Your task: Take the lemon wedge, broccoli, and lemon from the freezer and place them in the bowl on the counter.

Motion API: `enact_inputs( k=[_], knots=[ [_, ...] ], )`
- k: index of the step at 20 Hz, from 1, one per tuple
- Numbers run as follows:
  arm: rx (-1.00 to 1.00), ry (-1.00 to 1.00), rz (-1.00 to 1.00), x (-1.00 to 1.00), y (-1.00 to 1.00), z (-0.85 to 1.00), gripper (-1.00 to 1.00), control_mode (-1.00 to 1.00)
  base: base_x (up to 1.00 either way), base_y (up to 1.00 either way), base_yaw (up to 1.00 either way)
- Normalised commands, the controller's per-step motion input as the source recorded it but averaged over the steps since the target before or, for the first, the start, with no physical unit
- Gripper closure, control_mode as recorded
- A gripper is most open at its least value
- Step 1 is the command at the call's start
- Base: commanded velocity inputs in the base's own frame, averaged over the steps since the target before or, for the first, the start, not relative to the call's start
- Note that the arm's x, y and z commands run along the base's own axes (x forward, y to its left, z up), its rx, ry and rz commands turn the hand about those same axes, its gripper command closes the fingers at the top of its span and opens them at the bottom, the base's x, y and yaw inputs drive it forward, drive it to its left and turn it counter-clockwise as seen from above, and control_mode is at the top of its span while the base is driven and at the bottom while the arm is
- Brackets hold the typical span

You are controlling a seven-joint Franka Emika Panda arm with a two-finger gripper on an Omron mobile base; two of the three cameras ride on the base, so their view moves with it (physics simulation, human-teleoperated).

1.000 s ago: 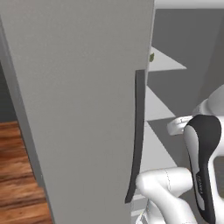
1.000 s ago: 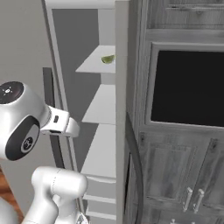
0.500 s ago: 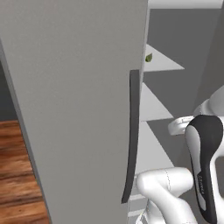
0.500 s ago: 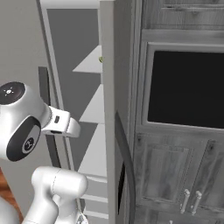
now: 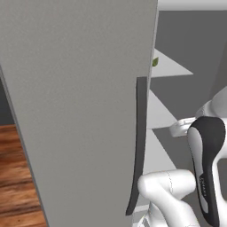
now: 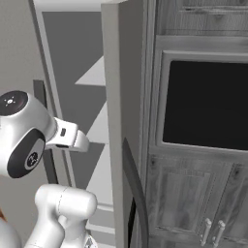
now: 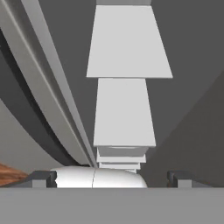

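Matt speckled grey freezer (image 5: 75,111) door (handle (image 5: 138,146) dark, smooth); grained grey wood cabinets (image 6: 193,193); glossy wooden floor (image 5: 17,177).

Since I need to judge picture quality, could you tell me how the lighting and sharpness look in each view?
Left base view: flat, even light on the freezer door, no glare. Right base view: soft focus, no hard shadows. Hand view: pale shelves bright against dark walls.

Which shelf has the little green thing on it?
The top shelf in the freezer. A green bit peeks out at its edge beside the door; the lower shelves look bare.
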Motion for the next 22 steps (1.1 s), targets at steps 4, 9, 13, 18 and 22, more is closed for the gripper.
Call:
enact_inputs(
  k=[4, 9, 13, 18, 22],
  knots=[
    [0.0, 0.0, 0.0, 0.0, 0.0, 0.0, -1.0, 1.0, 0.39, -0.17, -0.06],
    [0.0, 0.0, 0.0, 0.25, -0.12, 0.01, -1.0, -1.0, 0.14, -0.05, 0.0],
    [0.0, -0.01, 0.0, 0.18, -0.19, 0.44, -1.0, -1.0, 0.0, 0.0, 0.0],
    [0.0, -0.04, 0.0, 0.17, -0.04, 0.45, -1.0, -1.0, 0.0, 0.0, 0.0],
    [0.0, -0.13, 0.0, 0.07, 0.0, 0.27, -1.0, -1.0, 0.0, 0.0, 0.0]
  ],
)
